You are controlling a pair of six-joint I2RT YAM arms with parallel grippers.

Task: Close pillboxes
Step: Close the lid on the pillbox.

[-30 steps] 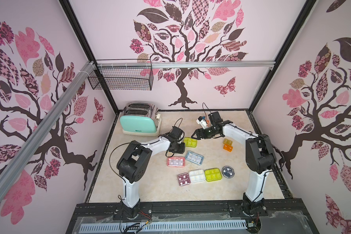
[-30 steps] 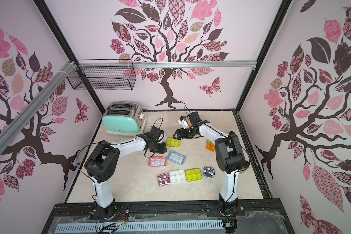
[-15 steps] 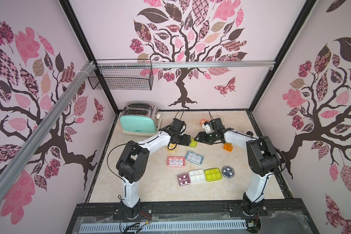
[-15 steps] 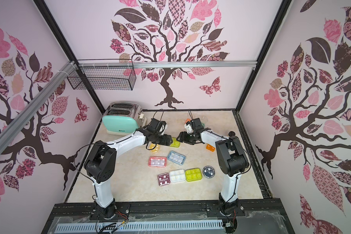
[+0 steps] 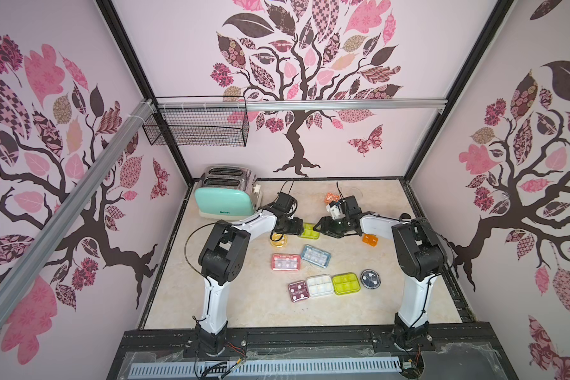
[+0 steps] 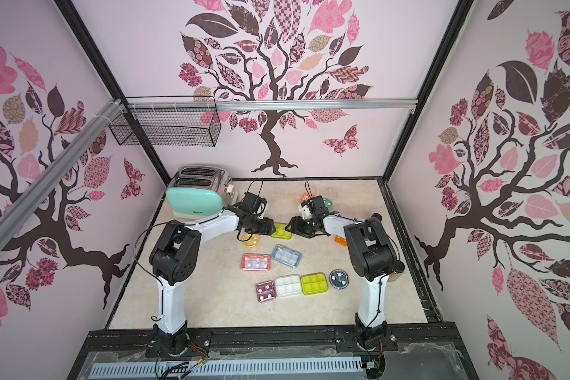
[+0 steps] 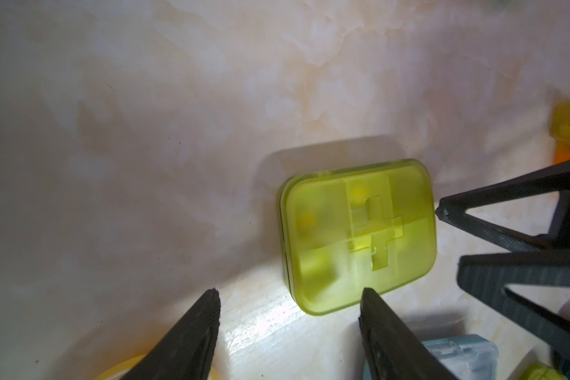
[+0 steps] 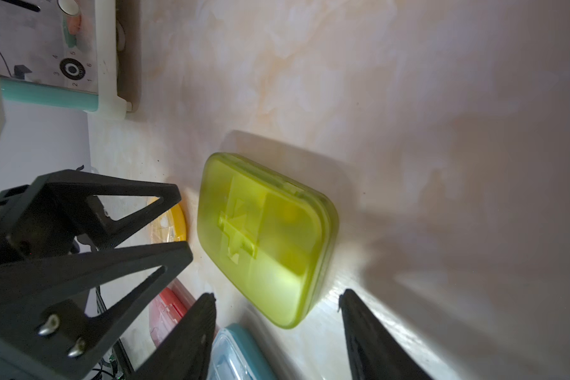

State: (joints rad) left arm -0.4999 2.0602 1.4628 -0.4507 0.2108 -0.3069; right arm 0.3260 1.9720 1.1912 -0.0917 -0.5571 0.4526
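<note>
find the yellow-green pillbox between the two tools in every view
In a top view: yellow-green pillbox mid-table, behind the blue pillbox.
In a top view: same spot.
Left wrist: just ahead of the left tool.
Right wrist: mid-picture, ahead of the right tool.
Shared landmark: the blue pillbox, beside it everywhere.

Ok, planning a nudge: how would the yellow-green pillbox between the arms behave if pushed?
The pillbox looks like rigid plastic, so it should keep its shape. Lying flat and low on the smooth table, it would probably slide, not tip. Its rounded corners may let it twist.
</note>
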